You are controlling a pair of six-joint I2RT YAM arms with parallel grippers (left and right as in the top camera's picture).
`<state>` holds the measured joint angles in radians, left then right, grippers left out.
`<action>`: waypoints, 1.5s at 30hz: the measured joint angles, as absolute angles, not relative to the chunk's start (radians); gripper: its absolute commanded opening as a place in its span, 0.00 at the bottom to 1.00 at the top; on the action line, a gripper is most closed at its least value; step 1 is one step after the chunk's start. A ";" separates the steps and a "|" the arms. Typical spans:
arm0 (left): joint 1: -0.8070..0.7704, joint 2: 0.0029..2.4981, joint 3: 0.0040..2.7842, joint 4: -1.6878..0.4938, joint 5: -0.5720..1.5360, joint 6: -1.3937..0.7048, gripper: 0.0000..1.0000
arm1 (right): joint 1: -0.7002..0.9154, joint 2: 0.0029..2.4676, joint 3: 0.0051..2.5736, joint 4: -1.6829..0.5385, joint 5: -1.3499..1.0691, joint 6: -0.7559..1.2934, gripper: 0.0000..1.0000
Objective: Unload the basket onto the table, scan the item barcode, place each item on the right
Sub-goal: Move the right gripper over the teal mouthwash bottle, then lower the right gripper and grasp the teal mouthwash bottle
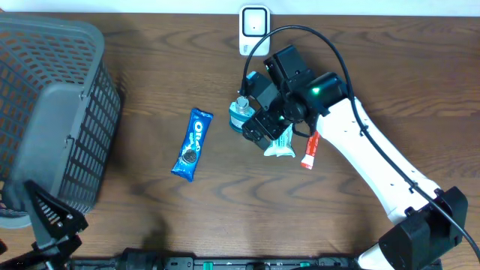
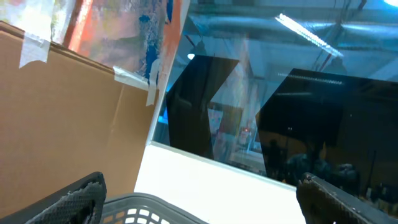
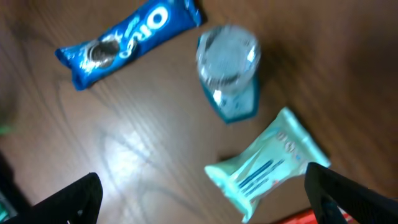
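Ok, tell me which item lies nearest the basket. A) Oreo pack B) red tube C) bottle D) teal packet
A: in the overhead view the Oreo pack lies left of the bottle, teal packet and red tube, on the side toward the basket.

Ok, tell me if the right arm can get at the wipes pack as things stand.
Probably yes. The right pincer hangs open above the wipes pack, and nothing covers it. The bottle stands close beside the pack, so a careless descent might nudge it.
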<state>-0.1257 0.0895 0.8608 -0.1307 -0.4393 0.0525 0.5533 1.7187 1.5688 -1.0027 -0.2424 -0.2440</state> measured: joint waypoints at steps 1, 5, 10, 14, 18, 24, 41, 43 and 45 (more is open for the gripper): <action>-0.126 0.074 0.849 -0.131 -0.439 0.053 0.98 | 0.554 1.719 1.570 -0.987 -0.236 -0.249 0.99; -0.126 0.015 0.786 -0.132 -0.440 0.054 0.98 | 0.554 1.719 1.571 -0.953 -0.211 -0.260 0.99; -0.126 0.008 0.723 -0.128 -0.415 0.057 0.98 | 0.555 1.719 1.571 -0.939 -0.195 -0.282 0.99; -0.126 0.008 0.691 -0.129 -0.327 0.057 0.98 | 0.555 1.719 1.572 -0.888 -0.166 -0.300 0.99; -0.126 0.020 0.662 -0.131 -0.277 0.047 0.98 | 0.555 1.719 1.572 -0.849 -0.130 -0.311 0.99; -0.126 0.081 0.643 -0.135 -0.252 0.017 0.98 | 0.556 1.719 1.572 -0.799 -0.115 -0.326 0.99; -0.126 0.095 0.370 -0.101 -0.241 -0.001 0.98 | 0.571 1.826 1.572 -0.723 -0.114 -0.358 0.99; -0.126 0.095 0.356 -0.131 -0.240 -0.004 0.98 | 0.571 1.841 1.572 -0.723 -0.115 -0.361 0.99; -0.126 0.096 0.347 -0.161 -0.239 -0.008 0.98 | 0.572 1.857 1.572 -0.723 -0.115 -0.366 0.99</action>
